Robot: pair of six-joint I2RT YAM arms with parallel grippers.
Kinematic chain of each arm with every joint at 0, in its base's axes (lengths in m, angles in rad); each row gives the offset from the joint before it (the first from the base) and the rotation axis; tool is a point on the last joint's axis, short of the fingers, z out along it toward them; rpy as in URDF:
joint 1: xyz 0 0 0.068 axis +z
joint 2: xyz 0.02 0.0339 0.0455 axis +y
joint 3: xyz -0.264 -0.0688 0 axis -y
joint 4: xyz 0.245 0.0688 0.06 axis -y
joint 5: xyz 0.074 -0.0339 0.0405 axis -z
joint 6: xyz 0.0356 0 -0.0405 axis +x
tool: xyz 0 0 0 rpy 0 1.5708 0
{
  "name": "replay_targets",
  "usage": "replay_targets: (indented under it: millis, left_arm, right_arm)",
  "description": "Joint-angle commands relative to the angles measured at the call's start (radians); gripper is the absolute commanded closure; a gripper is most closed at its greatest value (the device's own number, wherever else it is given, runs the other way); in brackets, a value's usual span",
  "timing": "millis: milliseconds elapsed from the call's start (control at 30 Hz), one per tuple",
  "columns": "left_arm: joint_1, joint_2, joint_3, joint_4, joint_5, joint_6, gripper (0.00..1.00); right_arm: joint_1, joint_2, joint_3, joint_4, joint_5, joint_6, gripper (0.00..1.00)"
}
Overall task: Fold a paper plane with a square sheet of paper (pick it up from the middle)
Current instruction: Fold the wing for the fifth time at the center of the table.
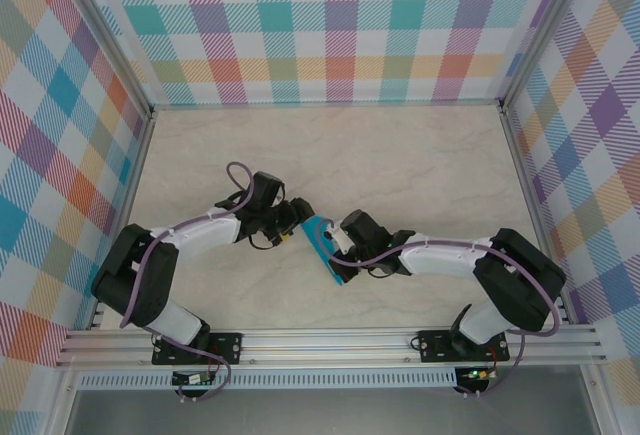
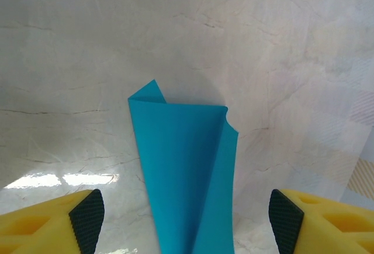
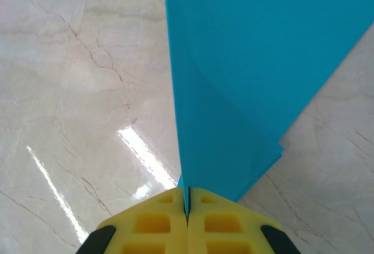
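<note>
Right gripper (image 3: pixel 188 201) pinched folded teal sheet (image 3: pixel 251 61) at frame bottom centre; left gripper (image 2: pixel 187 222) wide, fingers (image 2: pixel 87 216) flanking sheet, not touching.

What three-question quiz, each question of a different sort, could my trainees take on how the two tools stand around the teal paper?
1. True or false: the right tool is shut on the folded teal paper.
2. The left tool is: A) open, with the paper between its sides; B) clamped on the paper; C) shut on nothing.
3. Fill in: both tools' fingers are coloured ____.
Key: 1 true; 2 A; 3 yellow.
</note>
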Motion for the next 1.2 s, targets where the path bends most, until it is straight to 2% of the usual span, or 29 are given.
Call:
replay_targets:
  millis: [0,100,200,367,533,667,767,1033,1167]
  left_arm:
    - [0.008,0.038,0.064,-0.049,0.049,0.049,0.25]
    - [0.008,0.066,0.083,-0.074,0.058,0.071,0.29]
    - [0.008,0.08,0.103,-0.101,0.056,0.092,0.37]
    - [0.008,0.126,0.154,-0.205,0.044,0.145,0.58]
    - [0.008,0.114,0.171,-0.259,0.001,0.163,0.76]
    - [0.008,0.11,0.175,-0.275,-0.014,0.169,0.8]
    - [0.008,0.106,0.17,-0.275,-0.021,0.162,0.8]
    - [0.009,0.0,0.117,-0.25,-0.081,0.124,0.45]
    - [0.01,-0.076,0.086,-0.255,-0.138,0.101,0.39]
  right_arm:
    - [0.0,0.01,-0.009,0.031,-0.016,-0.096,0.96]
    - [0.0,0.014,-0.011,0.04,0.011,-0.137,0.96]
    - [0.0,0.017,-0.015,0.048,0.031,-0.179,0.96]
    - [0.0,0.024,-0.019,0.065,0.045,-0.221,0.96]
    - [0.0,0.043,-0.009,0.048,0.059,-0.22,0.96]
    - [0.0,0.05,-0.007,0.054,0.048,-0.18,0.95]
    - [0.0,0.058,0.021,0.008,0.032,-0.149,0.96]
    - [-0.001,0.046,0.01,0.037,-0.023,-0.08,0.96]
    - [-0.013,0.063,0.009,0.06,-0.101,-0.038,0.96]
